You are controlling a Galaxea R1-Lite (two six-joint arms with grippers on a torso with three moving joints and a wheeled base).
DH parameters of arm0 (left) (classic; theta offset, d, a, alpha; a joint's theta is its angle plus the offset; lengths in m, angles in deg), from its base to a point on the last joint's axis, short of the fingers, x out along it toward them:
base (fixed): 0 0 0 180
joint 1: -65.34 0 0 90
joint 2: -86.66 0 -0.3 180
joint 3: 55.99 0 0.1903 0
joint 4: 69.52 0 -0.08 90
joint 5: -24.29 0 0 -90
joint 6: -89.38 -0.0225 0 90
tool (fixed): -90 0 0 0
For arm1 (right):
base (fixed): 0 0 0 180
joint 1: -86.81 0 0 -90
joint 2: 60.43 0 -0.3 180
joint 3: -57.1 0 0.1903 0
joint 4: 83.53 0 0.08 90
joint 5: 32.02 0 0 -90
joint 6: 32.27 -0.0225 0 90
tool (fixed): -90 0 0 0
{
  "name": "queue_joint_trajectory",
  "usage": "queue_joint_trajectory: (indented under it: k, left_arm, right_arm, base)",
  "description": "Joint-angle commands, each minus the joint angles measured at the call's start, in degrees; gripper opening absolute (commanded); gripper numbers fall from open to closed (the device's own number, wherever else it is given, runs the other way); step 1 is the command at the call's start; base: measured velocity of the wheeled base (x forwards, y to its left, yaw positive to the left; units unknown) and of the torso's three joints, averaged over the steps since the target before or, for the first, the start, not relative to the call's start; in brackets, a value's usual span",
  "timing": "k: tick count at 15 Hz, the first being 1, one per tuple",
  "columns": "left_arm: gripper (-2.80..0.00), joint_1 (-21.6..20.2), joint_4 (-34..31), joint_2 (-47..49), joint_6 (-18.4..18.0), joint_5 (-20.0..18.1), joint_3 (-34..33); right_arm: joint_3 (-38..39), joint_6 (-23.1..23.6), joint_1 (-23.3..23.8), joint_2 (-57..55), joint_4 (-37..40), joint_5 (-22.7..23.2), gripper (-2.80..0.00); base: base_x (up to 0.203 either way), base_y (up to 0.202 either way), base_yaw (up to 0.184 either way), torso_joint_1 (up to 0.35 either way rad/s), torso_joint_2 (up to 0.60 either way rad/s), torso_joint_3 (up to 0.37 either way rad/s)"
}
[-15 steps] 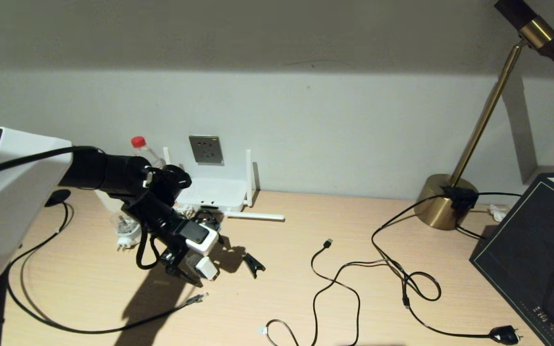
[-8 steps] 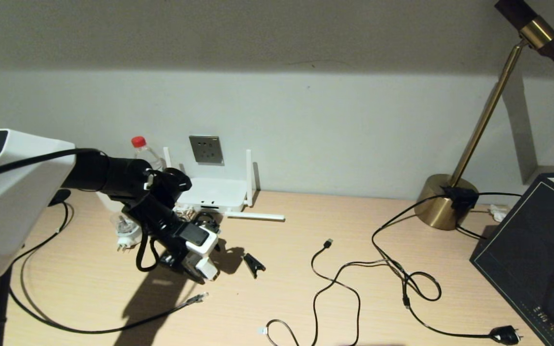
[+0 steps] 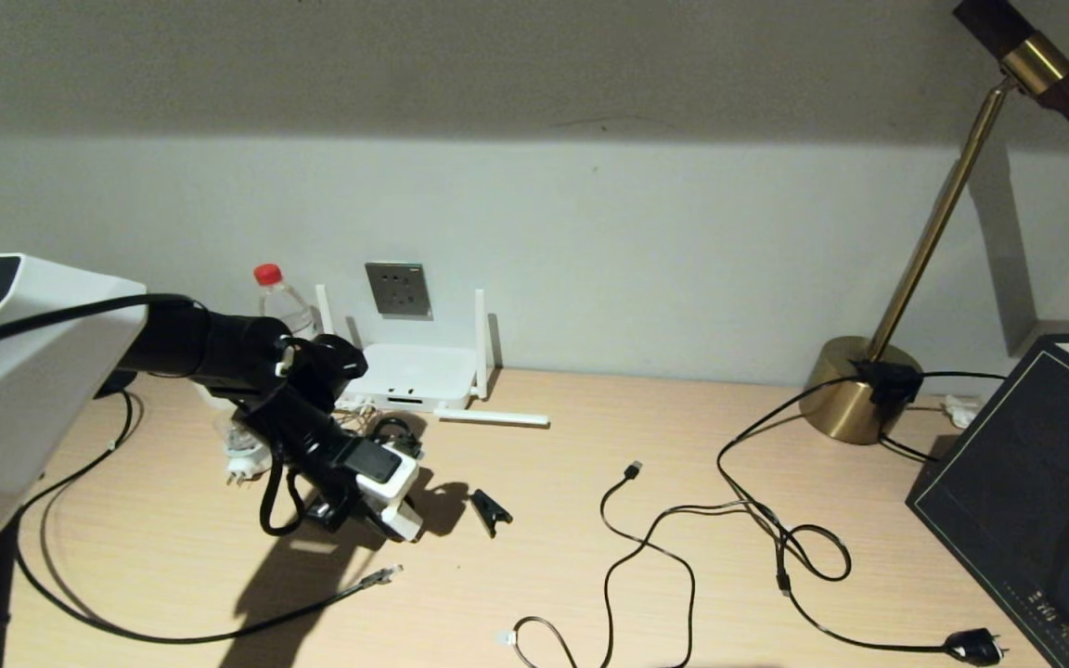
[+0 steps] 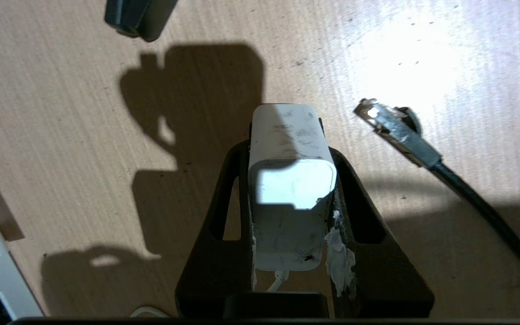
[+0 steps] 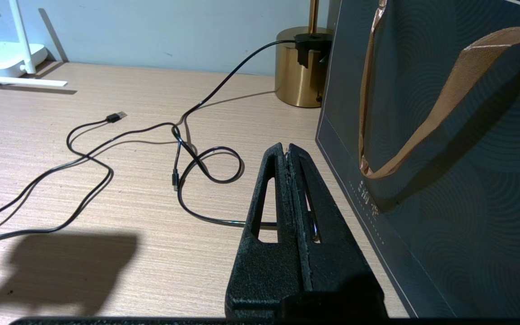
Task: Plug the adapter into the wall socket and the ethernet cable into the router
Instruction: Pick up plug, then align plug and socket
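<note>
- The router (image 3: 409, 373) sits on the counter (image 3: 590, 520) against the wall, below the wall socket (image 3: 398, 289).
- The ethernet cable (image 3: 377, 579) lies in front, left.

The head camera looks down at the counter (image 3: 590, 520) and wall. Each wrist camera sits close behind its claw, sharing that counter.

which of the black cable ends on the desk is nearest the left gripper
The ethernet cable, its clear plug lying just in front of the left gripper. The USB-tipped cable and mains plug lie far off toward the right.
</note>
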Motion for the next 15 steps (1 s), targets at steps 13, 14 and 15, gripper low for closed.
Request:
queue_joint_trajectory:
  k: [13,14,15]
  left_arm:
    - [-2.8,-11.7,4.4,-32.1,39.7,-12.9,-2.0]
    - [-2.8,-11.8,5.2,-33.1,44.7,-13.8,-2.1]
    - [-2.8,-11.7,7.0,-34.1,49.1,-14.2,-2.5]
  right_arm:
    - [2.0,0.0,0.0,-0.1,-0.1,0.0,-2.8]
    - [2.0,0.0,0.0,-0.1,-0.1,0.0,-2.8]
    - [2.0,0.0,0.0,-0.1,-0.1,0.0,-2.8]
  base:
    - [0.0,0.0,0.0,0.0,0.0,0.0]
    - [0.0,0.0,0.0,0.0,0.0,0.0]
    - [0.0,0.0,0.0,0.0,0.0,0.0]
